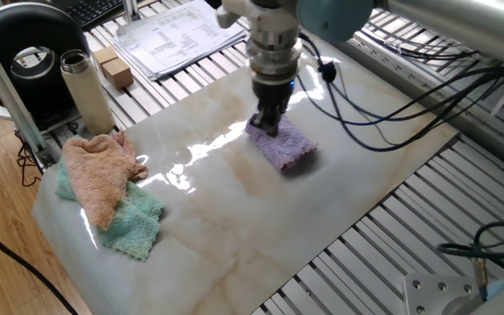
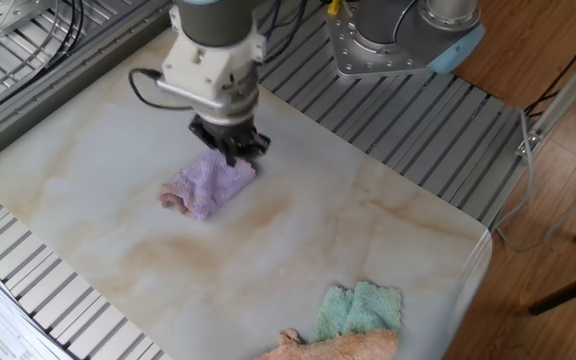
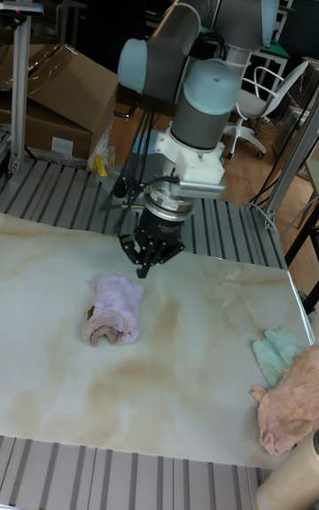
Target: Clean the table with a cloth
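Note:
The lavender cloth point(image 1: 283, 147) point(image 2: 208, 185) point(image 3: 113, 306) lies bunched on the cream marble table point(image 1: 322, 219) point(image 2: 388, 230) point(image 3: 195, 359), near its middle. My gripper point(image 1: 265, 127) point(image 2: 231, 153) point(image 3: 142, 271) points straight down at the cloth's edge nearest the arm's base. Its fingers are drawn together to a point, shut. The tips hover well above that edge, and I see no fabric lifted between them.
A peach-pink towel point(image 1: 99, 171) point(image 3: 288, 413) lies over a mint-green towel point(image 1: 134, 219) point(image 2: 360, 308) at one table corner. Beside them stands a steel bottle point(image 1: 86, 92). Papers point(image 1: 178, 35) and a small box point(image 1: 115, 68) rest on the slatted metal frame point(image 1: 392, 236). Cables hang from the arm.

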